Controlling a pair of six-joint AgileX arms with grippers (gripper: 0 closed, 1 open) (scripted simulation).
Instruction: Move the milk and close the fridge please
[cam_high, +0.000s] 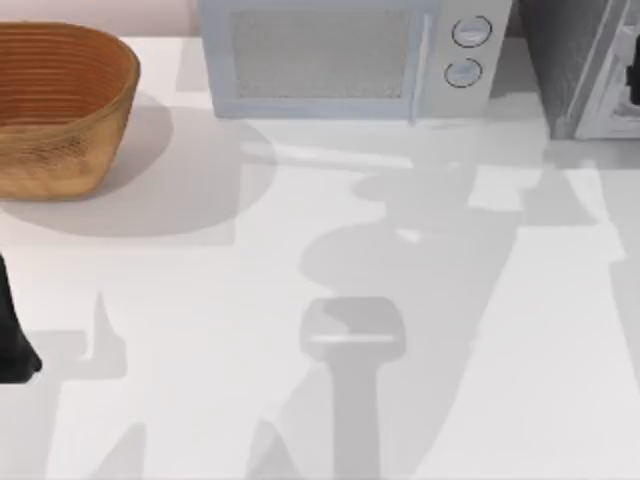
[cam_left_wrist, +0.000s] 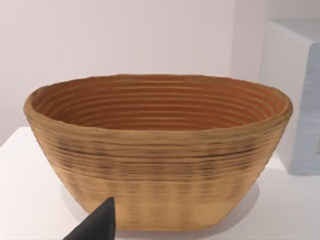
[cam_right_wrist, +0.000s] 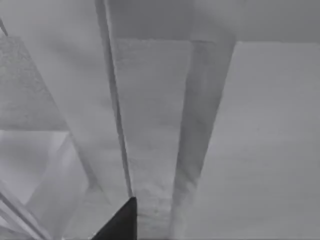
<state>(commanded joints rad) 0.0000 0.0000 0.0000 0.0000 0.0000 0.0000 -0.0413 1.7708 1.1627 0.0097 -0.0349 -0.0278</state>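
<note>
**Fridge at the far right corner, basket empty**

The woven basket (cam_high: 60, 105) stands at the bench's (cam_high: 200, 330) far left corner with nothing inside it. The microwave (cam_high: 350, 55) sits along the far edge. The fridge (cam_high: 585, 65) stands upright at the far right corner. Whether either arm's fingers are open or closed cannot be told. The left arm (cam_high: 12, 335) sits at the left edge.

the basket (cam_high: 60, 105) at ten o'clock was tan outside with darker ribbed bands and orange-brown within. the microwave (cam_high: 340, 55) at twelve o'clock was light grey with a speckled door and two pale round knobs. the fridge (cam_high: 585, 65) at two o'clock showed a speckled grey side. the table (cam_high: 200, 330) was white.
</note>
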